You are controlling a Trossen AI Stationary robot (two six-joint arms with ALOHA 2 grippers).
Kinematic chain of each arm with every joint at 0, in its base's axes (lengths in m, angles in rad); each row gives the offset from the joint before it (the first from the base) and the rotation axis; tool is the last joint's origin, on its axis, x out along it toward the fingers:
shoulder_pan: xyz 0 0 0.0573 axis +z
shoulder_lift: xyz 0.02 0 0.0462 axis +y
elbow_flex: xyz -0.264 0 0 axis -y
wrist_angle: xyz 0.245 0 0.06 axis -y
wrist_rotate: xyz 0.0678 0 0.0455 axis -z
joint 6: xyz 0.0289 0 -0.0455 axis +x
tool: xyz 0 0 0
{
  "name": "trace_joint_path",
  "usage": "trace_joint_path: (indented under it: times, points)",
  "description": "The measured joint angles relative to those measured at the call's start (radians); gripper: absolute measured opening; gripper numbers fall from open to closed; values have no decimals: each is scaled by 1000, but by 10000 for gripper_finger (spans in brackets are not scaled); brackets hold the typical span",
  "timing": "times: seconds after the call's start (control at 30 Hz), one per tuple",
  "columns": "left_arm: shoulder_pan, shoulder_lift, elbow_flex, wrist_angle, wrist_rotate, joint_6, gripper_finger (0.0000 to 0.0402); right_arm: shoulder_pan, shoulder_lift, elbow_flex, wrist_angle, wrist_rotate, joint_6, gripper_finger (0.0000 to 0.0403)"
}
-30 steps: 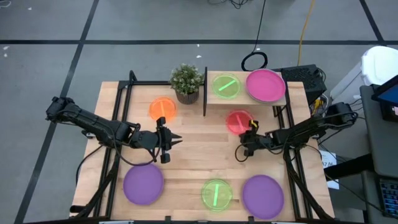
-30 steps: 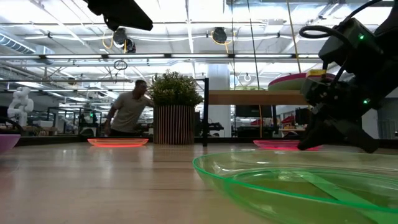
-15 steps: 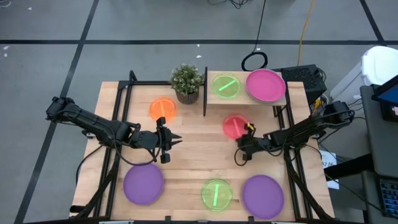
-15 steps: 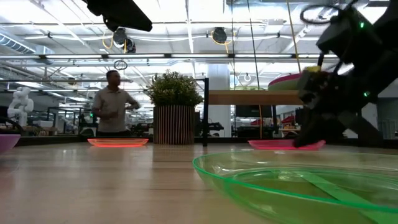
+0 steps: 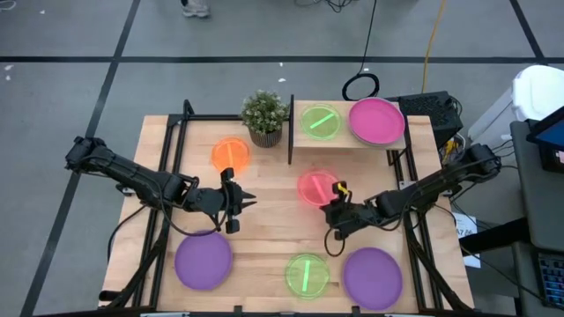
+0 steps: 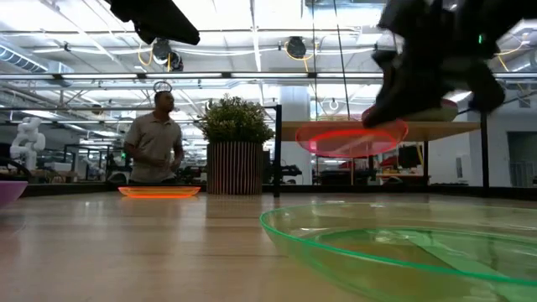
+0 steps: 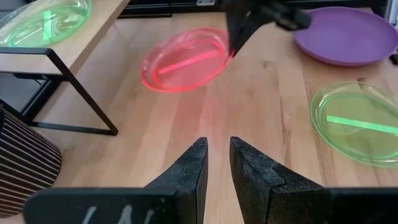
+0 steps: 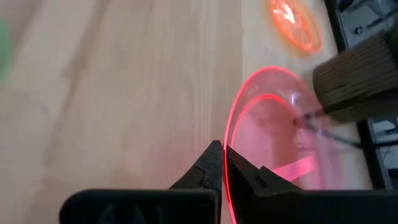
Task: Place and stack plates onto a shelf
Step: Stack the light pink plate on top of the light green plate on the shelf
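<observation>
My shelf stands at the desk's far edge, carrying two plates, with the potted plant just to its left. My right gripper holds a plate off the desk, in front of the shelf. My left gripper hovers left of centre, near another plate.

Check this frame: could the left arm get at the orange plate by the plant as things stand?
Probably yes. The left gripper hangs empty over bare tabletop, and the orange plate lies flat just beyond it, beside the potted plant, with nothing between. The right gripper, shut on the pink-red plate, is off to the side.
</observation>
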Motion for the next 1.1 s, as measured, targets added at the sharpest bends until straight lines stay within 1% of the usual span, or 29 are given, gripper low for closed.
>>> trace_joint_path:
  times: [0.07, 0.3, 0.4, 0.47, 0.53, 0.63, 1.1]
  points:
    - [0, 0, 0, 0, 0, 0, 74, 16, 0, 63, -67, 22, -14, 0]
    - [1, 0, 0, 0, 0, 0, 74, 31, 0, 280, -356, 29, -27, 0]
    - [1, 0, 0, 1, 0, 1, 74, 30, -1, 359, -451, 76, -28, 0]
    - [1, 0, 0, 1, 0, 5, 74, 27, -1, 401, -491, 80, -39, 0]
    - [1, 0, 0, 1, 0, 6, 74, 21, -1, 433, -514, 88, -66, 0]
    - [1, 0, 0, 2, 0, 8, 74, 5, -7, 461, -515, 127, -112, 0]
    - [1, 0, 0, 2, -1, 7, 74, -185, -9, 484, -507, 124, -293, 0]
